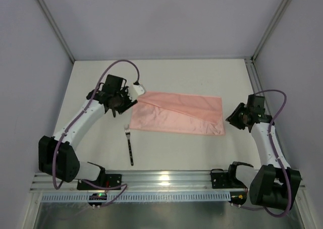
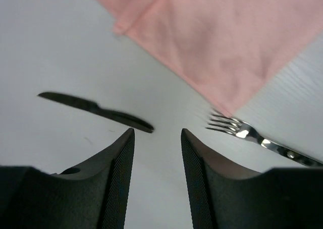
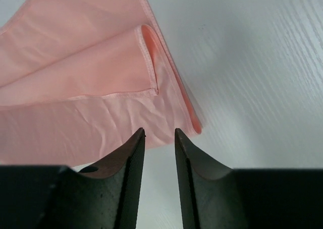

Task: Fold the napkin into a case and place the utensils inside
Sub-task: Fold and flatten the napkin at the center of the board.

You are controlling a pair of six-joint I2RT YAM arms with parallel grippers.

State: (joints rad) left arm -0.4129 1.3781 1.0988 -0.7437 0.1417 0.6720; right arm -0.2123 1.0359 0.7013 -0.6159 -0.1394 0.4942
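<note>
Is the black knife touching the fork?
Apart. The left wrist view shows a wide strip of bare table between the knife and the fork.

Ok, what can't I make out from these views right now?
Knife: blurred in the left wrist view; only one end shows from the top, the rest hidden by the left gripper.
Fork: handle end cut off by the left wrist view's right edge.
Napkin: its far part runs past the right wrist view's left edge.
</note>
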